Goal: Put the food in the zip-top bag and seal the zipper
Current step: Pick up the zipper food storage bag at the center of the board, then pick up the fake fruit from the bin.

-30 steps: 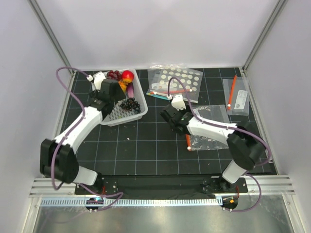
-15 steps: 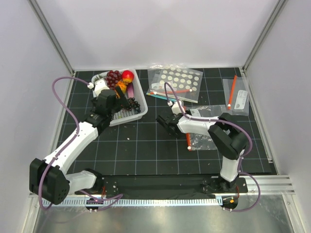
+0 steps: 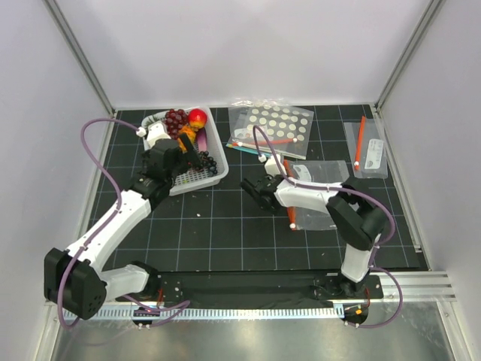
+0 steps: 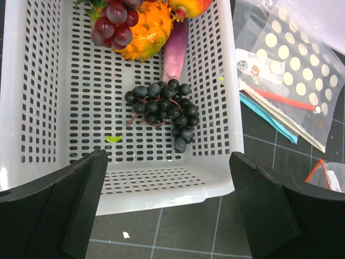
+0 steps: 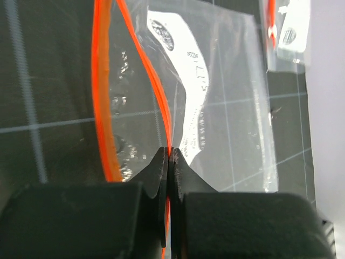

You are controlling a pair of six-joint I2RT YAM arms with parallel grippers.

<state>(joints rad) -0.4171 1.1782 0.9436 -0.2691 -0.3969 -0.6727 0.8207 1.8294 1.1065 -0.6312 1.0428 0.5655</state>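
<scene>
Over perforated white basket [image 4: 32, 81], left fingers [image 4: 59, 210] wide (knobbly grape bunch [image 4: 164, 105] below); right fingers [image 5: 159, 172] pinching thin orange zipper [image 5: 101, 81].

Right gripper [image 5: 168, 155] jaws closed, pinching one strand of the zipper [image 5: 101, 108] at the tips. The other orange strand bows away to the left, so the mouth of the zip-top bag [image 5: 232, 129] gapes. Bag is clear and crinkly, lying flat on the black grid mat [image 5: 48, 81], with a white printed label [image 5: 190, 91] showing through it. Top right: second small clear bag [image 5: 288, 32], orange strip, white label, apart from the first. Pale surface at far right.
</scene>
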